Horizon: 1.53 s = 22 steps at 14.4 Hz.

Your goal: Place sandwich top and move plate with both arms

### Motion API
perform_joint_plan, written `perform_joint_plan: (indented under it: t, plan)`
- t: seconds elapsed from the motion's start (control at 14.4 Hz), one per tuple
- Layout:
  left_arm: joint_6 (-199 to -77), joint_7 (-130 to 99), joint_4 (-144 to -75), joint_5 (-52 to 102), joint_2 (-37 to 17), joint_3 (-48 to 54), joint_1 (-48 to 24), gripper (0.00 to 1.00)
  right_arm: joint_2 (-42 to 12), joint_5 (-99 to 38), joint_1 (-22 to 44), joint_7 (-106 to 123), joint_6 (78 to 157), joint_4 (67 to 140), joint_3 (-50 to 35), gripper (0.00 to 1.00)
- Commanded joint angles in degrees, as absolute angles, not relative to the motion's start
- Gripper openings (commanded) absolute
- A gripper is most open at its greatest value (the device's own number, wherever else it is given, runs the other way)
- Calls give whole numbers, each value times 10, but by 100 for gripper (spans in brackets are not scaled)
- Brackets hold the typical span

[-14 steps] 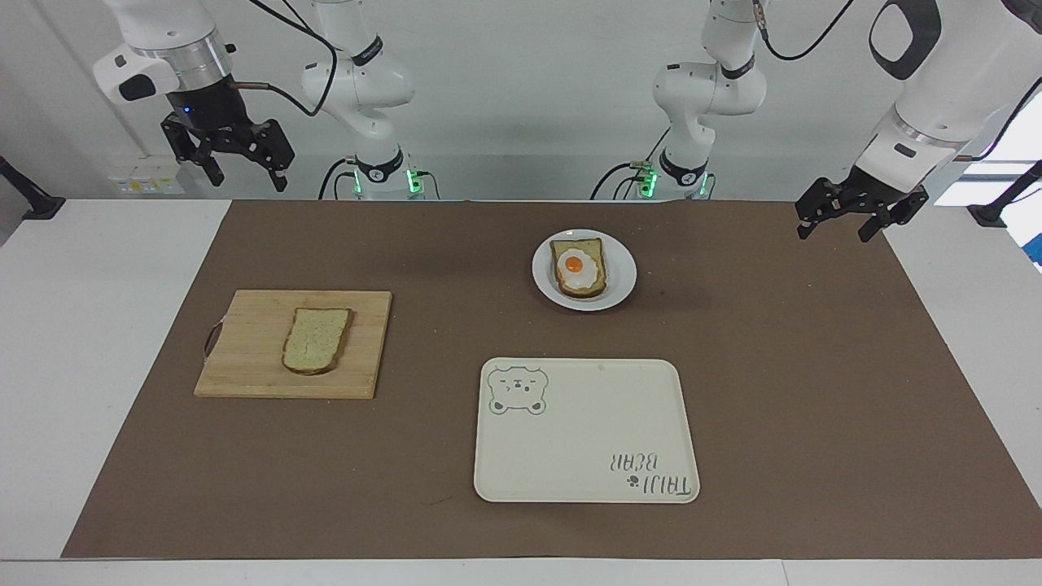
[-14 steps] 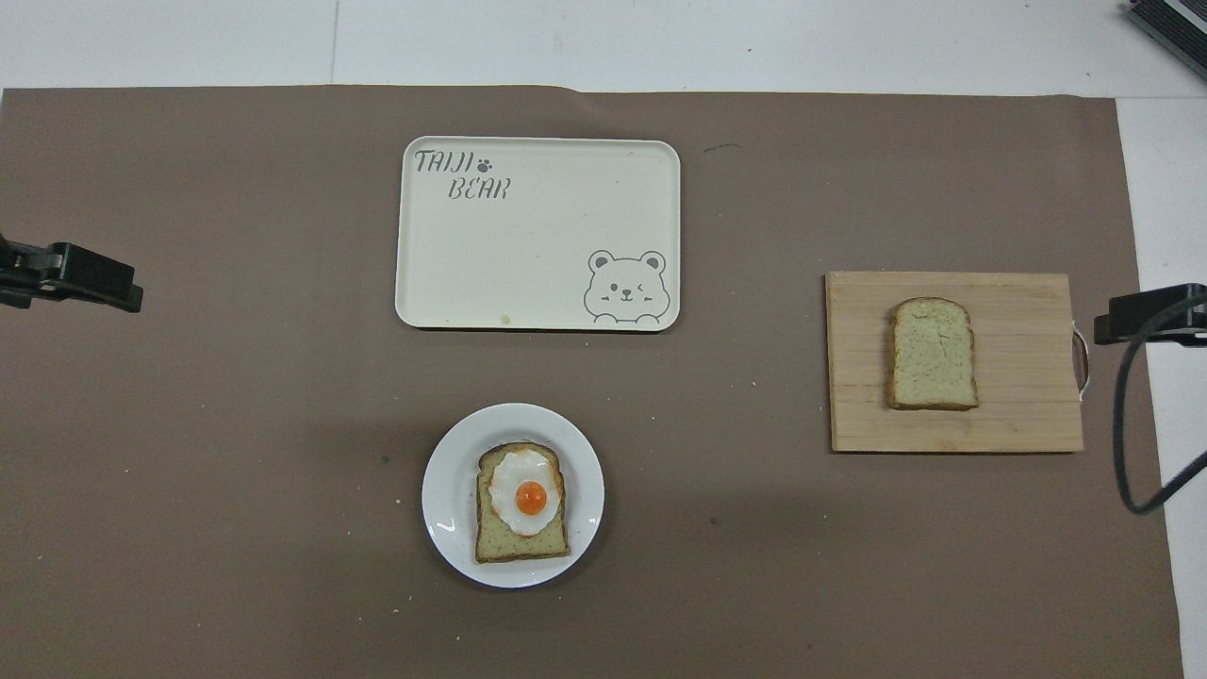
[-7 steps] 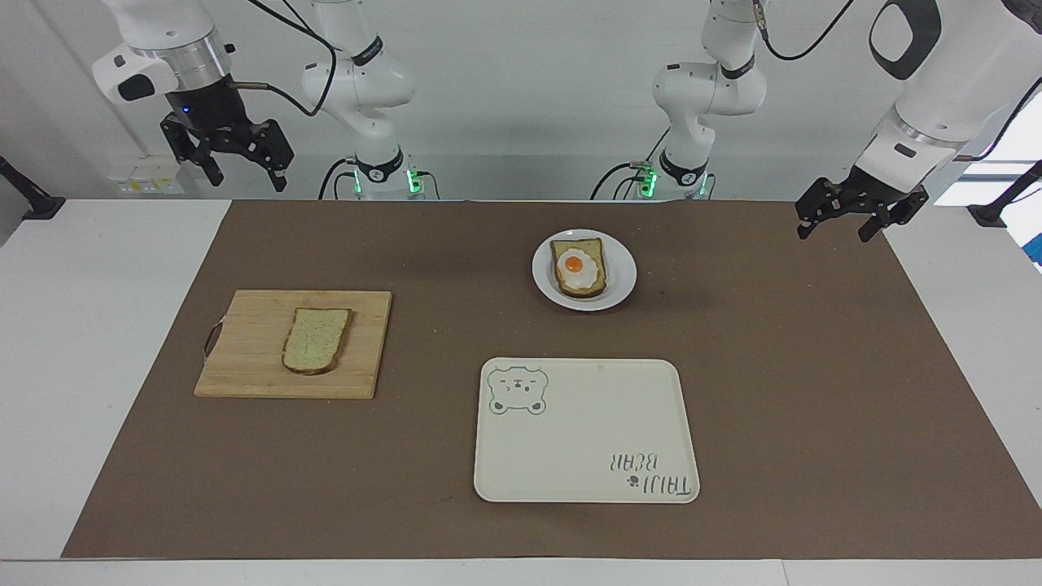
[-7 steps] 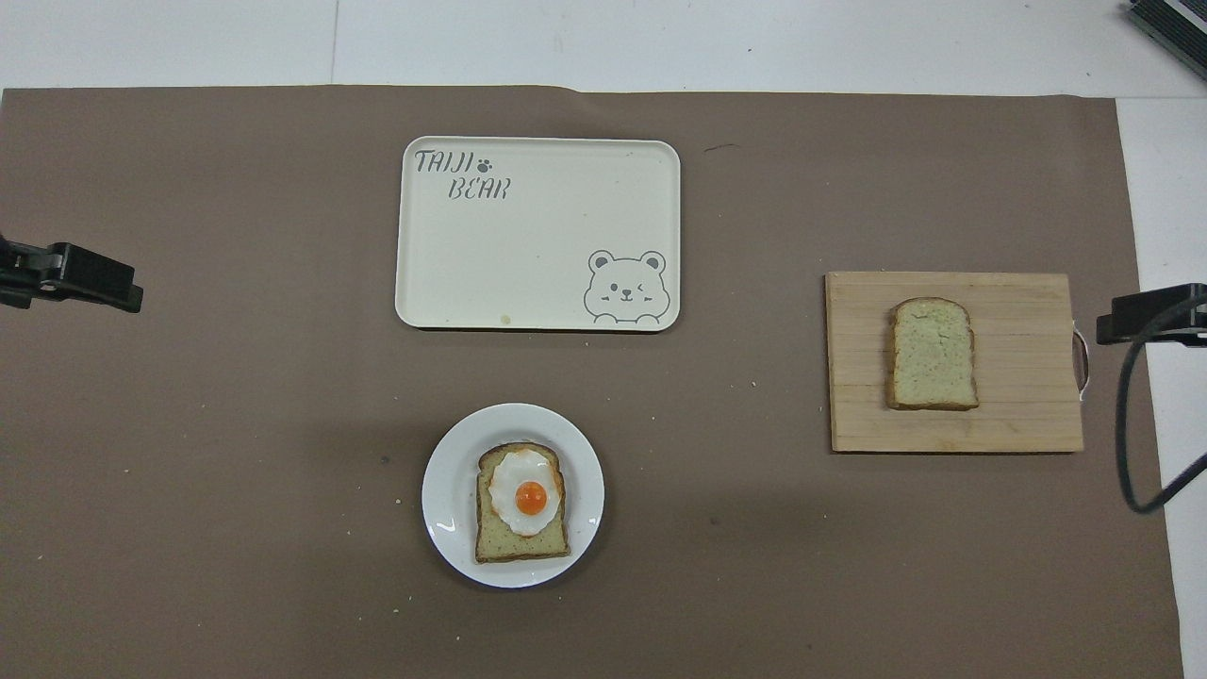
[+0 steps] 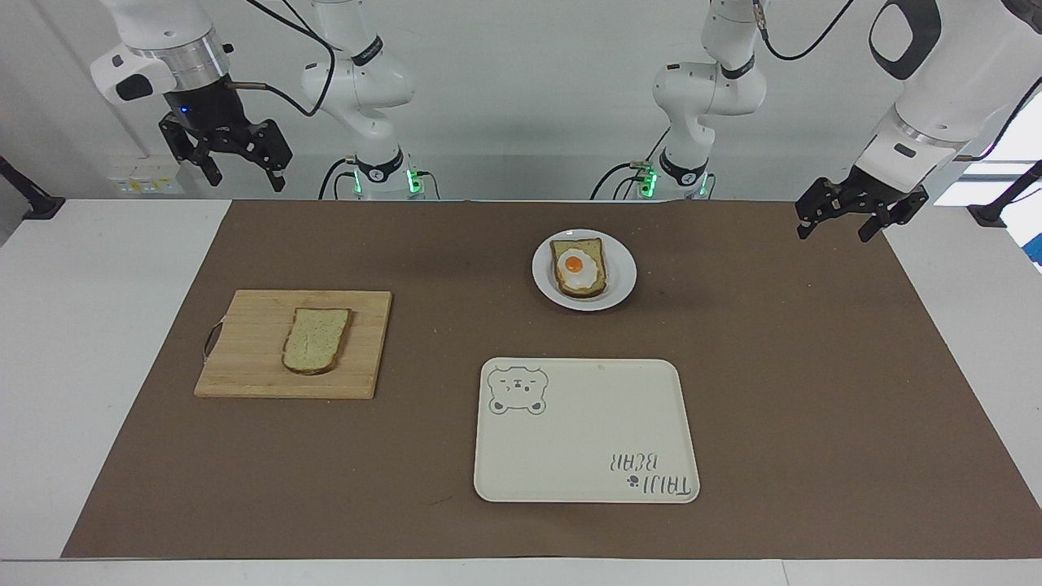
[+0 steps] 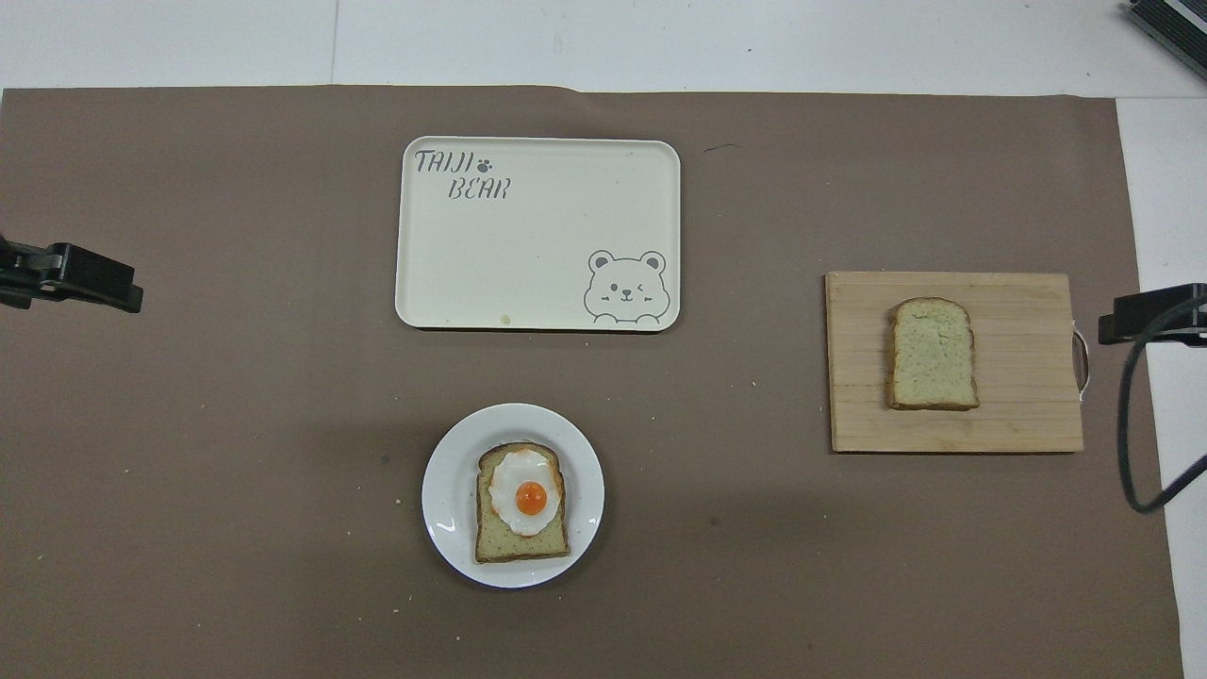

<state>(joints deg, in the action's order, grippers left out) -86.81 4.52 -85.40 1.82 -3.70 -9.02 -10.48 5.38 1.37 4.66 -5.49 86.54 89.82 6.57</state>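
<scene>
Right arm's black two-finger gripper [image 5: 228, 167] hangs empty with fingers spread wide, raised over the right arm's end of the table, above the white edge just off the brown mat; the pale speckled bread slice with brown crust, the sandwich top [image 5: 317, 339], lies flat on the wooden cutting board [image 5: 244, 358] at that same end, long axis running toward and away from the robots, so this arm is judged the nearer one for the pick; left arm's black gripper [image 5: 855, 213], also wide and empty, waits over the mat at its own end; small round white plate [image 5: 623, 281] with egg-topped bread [image 5: 579, 268] sits mid-table, nearer the robots than the cream bear-print tray [image 5: 586, 431]
</scene>
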Motion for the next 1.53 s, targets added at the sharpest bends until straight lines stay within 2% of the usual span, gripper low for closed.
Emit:
perform_joint_plan:
  t: [0.0, 0.21, 0.97, 1.46]
  plan:
    - [-860, 53, -857, 26, -32, -89, -99, 100, 63, 18, 37, -42, 864, 907, 62, 100]
    - [-860, 53, -857, 26, -32, -89, -99, 100, 55, 26, 26, -35, 920, 909, 63, 100]
    - [-859, 53, -857, 26, -32, -89, -99, 100, 61, 19, 21, -22, 875, 923, 56, 100]
    - [-860, 53, -857, 26, -32, -89, -99, 100, 45, 16, 21, -22, 923, 936, 56, 100]
